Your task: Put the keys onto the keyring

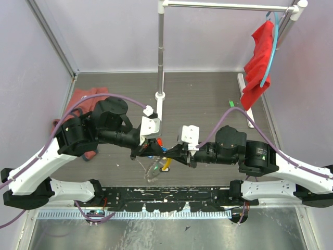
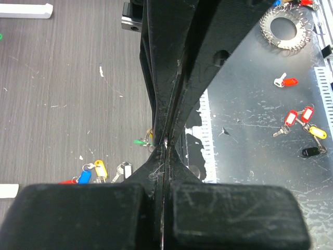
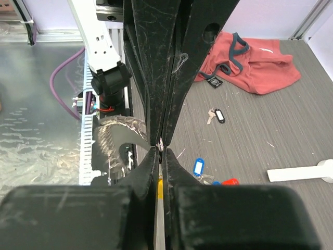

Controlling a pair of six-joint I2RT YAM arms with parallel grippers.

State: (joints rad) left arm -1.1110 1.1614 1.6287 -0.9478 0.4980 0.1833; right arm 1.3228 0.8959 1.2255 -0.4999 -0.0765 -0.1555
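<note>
Robot lab test cell is shown: lilac walls (image 1: 114, 31) edged w/ alu. frame posts (image 1: 52, 36), metal stand (image 1: 162, 52) at back, arms (image 1: 31, 172) bolted onto base plate (image 1: 166, 194).

The keyring (image 2: 266, 28), a wide silvery coiled loop, lies flat on the shiny sheet (image 2: 250, 172). The keys (image 2: 279, 130) are scattered loose, each a small metal blade with an oblong tag. On the sheet, apart from the keyring, lie a lone red key (image 2: 289, 82) and a close cluster: a red pair (image 2: 292, 117) with white label windows, a yellow tag (image 2: 318, 132) and a black tag (image 2: 312, 152). Off the sheet, on the dark surface (image 2: 52, 104) near its edge, a red tag (image 2: 67, 182), blue tag (image 2: 84, 176) and second yellow tag (image 2: 99, 169) bunch together. A silver key (image 2: 122, 171) sits just beside them, and a green tag (image 2: 139, 141) is partly hidden. A black-tagged key (image 3: 219, 115) lies farther from the sheet.
</note>
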